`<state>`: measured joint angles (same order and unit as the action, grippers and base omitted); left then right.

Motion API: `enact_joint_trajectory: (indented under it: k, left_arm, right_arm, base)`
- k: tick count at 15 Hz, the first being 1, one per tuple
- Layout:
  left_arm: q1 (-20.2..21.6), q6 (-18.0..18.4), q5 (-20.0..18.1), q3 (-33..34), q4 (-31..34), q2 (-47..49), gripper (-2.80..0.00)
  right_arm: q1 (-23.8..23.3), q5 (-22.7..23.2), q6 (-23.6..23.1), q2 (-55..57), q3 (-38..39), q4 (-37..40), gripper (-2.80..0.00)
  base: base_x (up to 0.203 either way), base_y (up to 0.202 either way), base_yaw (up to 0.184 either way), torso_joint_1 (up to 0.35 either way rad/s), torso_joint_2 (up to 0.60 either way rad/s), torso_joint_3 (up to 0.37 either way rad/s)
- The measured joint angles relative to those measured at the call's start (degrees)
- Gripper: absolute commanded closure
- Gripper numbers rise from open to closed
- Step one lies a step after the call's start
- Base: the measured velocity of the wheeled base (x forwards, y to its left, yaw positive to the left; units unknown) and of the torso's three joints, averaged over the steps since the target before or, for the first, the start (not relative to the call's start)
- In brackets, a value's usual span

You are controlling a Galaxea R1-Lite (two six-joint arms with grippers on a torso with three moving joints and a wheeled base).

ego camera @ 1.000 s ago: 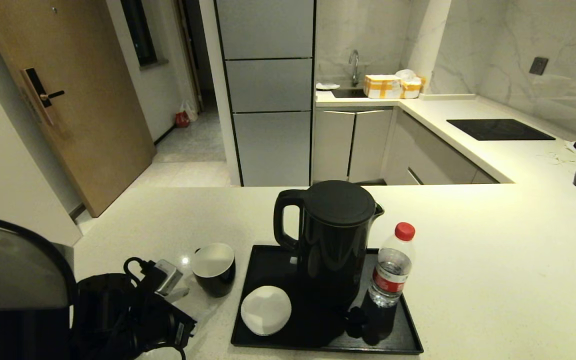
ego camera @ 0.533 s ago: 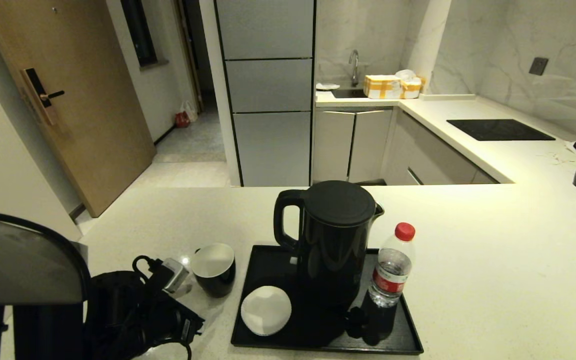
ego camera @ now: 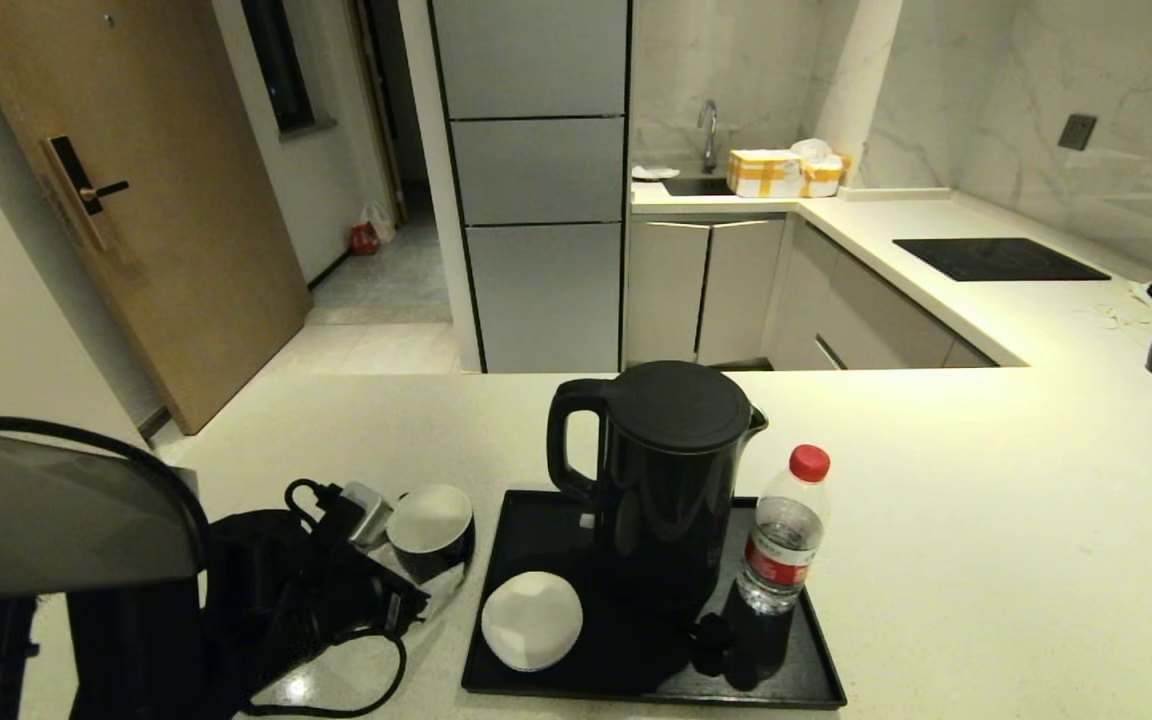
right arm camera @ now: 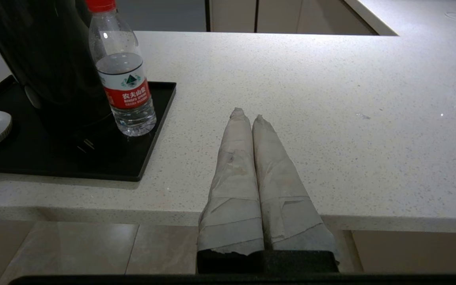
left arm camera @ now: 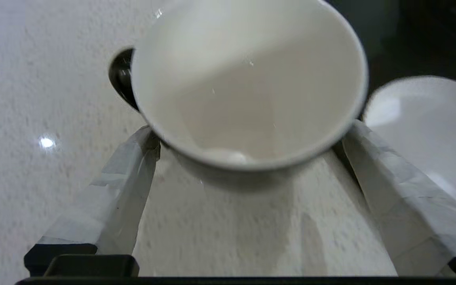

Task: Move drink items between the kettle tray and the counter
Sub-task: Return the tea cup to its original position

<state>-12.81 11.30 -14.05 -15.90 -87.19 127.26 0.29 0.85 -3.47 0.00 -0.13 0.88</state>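
Cup approach on the tabletop (ego camera: 936,520), grasp not yet made.
I had the left end effector (left arm camera: 247,158) spread wide, fingers flanking the black cup (ego camera: 429,530) beside the kettle tray (ego camera: 816,650); next I judged it needed closing, then a lift onto the tray; finger contact under the rim was hidden; bottle (ego camera: 784,535) stood on the tray; right end effector (right arm camera: 247,116) idled, pressed together, at the tabletop's edge.
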Motion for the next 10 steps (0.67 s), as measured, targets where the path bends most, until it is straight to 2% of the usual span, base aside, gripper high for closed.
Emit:
enact_joint_trajectory:
  k: [10]
  left_arm:
    - [-1.05, 0.05, 1.13, -4.47, 0.04, 4.52, -2.8]
  right_arm:
    - [0.04, -0.01, 0.01, 0.0, 0.0, 0.0, 0.0]
  base:
    - [0.0, 0.0, 0.0, 0.0, 0.0, 0.0]
